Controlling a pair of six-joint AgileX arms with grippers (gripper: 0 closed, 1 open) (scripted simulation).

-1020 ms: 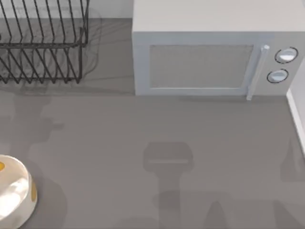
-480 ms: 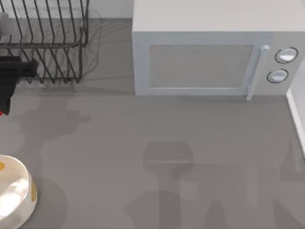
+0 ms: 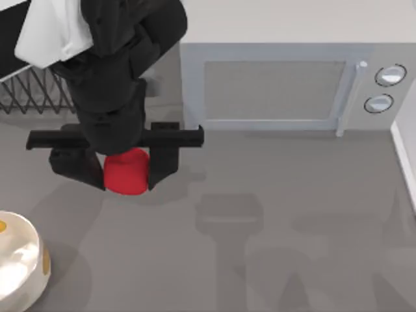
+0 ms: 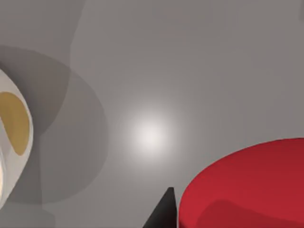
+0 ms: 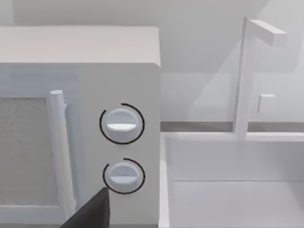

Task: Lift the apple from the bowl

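One bowl (image 3: 23,260), cream-white with yellow-orange marks on rim and side, sits at the lower left corner of the top view, cut by the frame edge. One apple (image 3: 126,171), plain bright red, is out of the bowl: it shows left of centre in the top view, up and to the right of the bowl and apart from it. The left gripper (image 3: 127,170) has it clamped, one black finger (image 3: 84,169) pressed to each side, the gap no wider than the apple. In the left wrist view the apple (image 4: 247,187) sits at the lower right and the bowl's wall (image 4: 16,126) at the left edge. Farther back stand one microwave (image 3: 279,78) with two round dials and no readable writing, and one wire rack (image 3: 32,94) at the upper left. The right wrist view faces the microwave (image 5: 95,118) and a white sink (image 5: 232,190); whether the right gripper's fingers are parted I cannot tell
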